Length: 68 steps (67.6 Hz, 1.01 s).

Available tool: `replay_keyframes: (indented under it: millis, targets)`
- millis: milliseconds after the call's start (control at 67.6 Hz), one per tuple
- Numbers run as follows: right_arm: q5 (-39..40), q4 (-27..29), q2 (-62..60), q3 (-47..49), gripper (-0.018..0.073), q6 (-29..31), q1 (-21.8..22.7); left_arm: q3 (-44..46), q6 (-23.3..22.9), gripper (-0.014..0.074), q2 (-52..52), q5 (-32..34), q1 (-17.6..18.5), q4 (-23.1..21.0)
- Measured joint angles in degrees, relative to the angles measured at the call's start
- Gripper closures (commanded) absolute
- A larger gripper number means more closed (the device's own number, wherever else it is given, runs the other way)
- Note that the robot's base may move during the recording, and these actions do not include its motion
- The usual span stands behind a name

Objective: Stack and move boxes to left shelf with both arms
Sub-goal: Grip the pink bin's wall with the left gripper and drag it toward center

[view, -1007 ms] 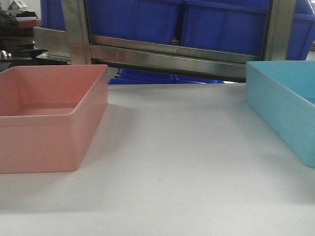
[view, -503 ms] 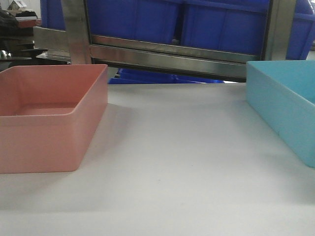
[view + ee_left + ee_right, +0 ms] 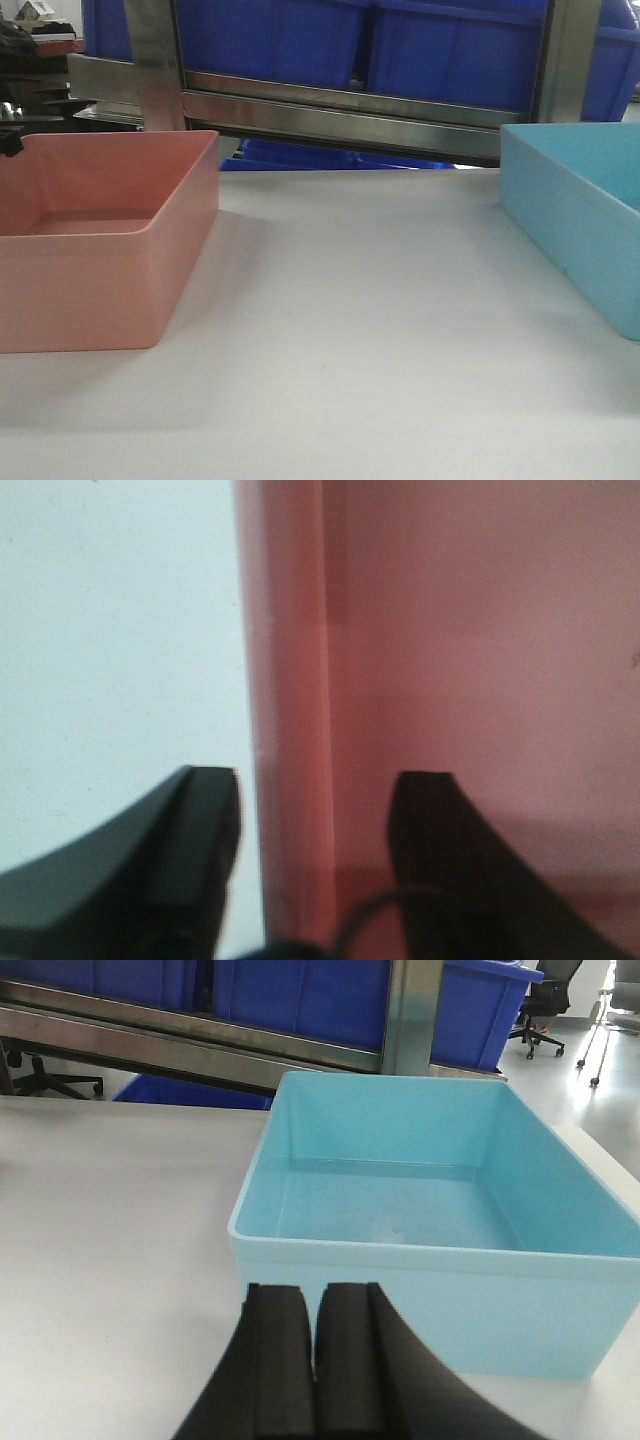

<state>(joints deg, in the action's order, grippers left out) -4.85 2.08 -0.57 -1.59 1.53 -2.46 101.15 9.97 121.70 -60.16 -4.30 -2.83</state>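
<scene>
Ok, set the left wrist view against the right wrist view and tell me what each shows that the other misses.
Only the left wrist view: the pink box, with one wall of it between the open jaws of the left gripper. Only the right wrist view: the empty blue box, the shut right gripper short of its near wall, the dark blue bins and the steel rack. Both: the white table and a black gripper.

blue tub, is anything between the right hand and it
Nothing visible. The shut right hand points straight at the near wall of the light blue tub, with no object between them.
</scene>
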Motion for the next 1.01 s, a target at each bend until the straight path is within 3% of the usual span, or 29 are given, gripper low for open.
replay_keyframes:
  millis: [74,414,533,681,799,1007]
  targets:
    - [0.00,0.00,0.00,0.00,0.0505,0.00,0.00,0.00,0.00,0.0615,0.13,0.23,0.00,0.10]
    - [0.00,0.00,0.00,0.00,0.0505,0.00,0.00,0.02,-1.16,0.0599,-0.86,-0.36,-0.04,-0.68]
    - [0.00,0.00,0.00,0.00,0.0505,0.00,0.00,0.02,-3.24,0.0599,-4.54,-1.19,-0.04,-2.35]
    - [0.00,0.00,0.00,0.00,0.0505,0.00,0.00,0.02,-7.17,0.0599,-10.90,-3.23,1.71,-1.17]
    - [0.00,0.00,0.00,0.00,0.0505,0.00,0.00,0.02,-13.04,0.0599,-15.29,-5.86,4.78,-1.27]
    - [0.00,0.00,0.00,0.00,0.0505,0.00,0.00,0.02,-23.73,0.0599,-18.07,-9.18,14.21,-1.73]
